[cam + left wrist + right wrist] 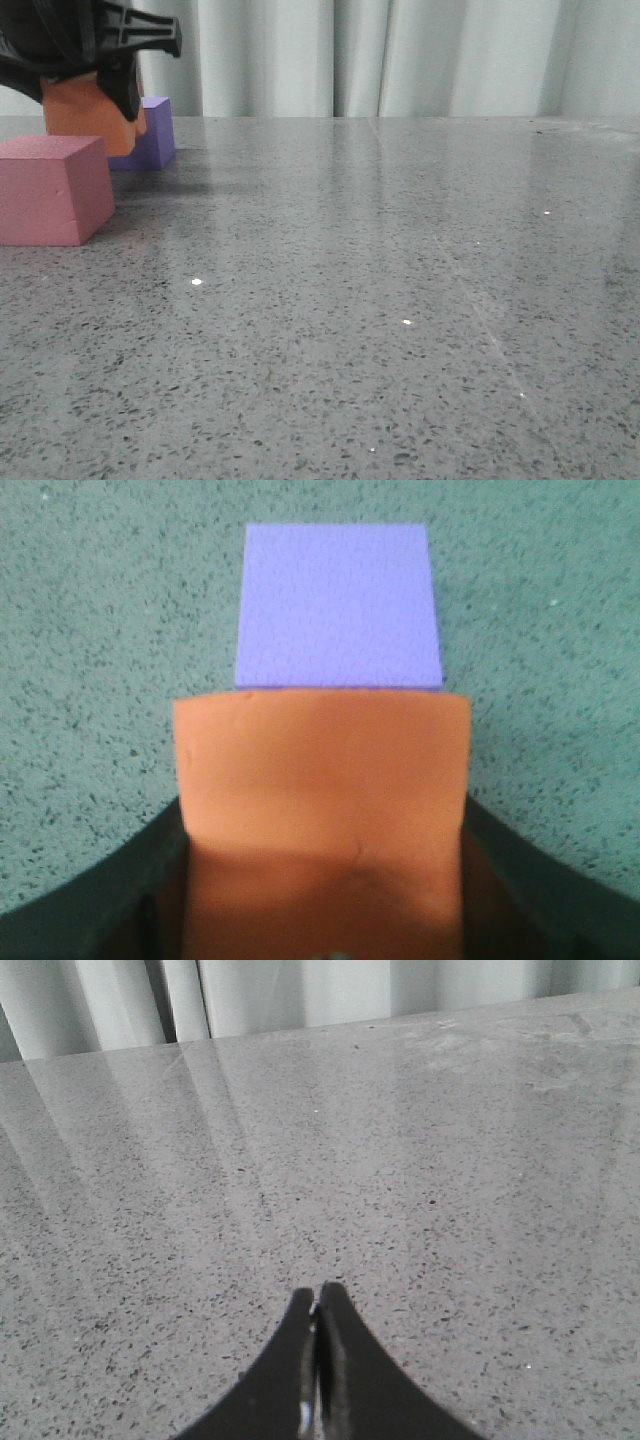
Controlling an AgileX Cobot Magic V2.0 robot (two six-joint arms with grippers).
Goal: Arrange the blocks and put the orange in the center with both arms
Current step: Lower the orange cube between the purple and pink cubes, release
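Observation:
My left gripper is shut on the orange cube and holds it at the far left, above the table, between the pink-red cube in front and the purple cube behind. In the left wrist view the orange cube fills the space between the black fingers, with the purple cube lying just beyond it on the table. My right gripper is shut and empty above bare table; it does not show in the front view.
The speckled grey stone table stretches to the right of the cubes. A white curtain hangs behind the table's far edge.

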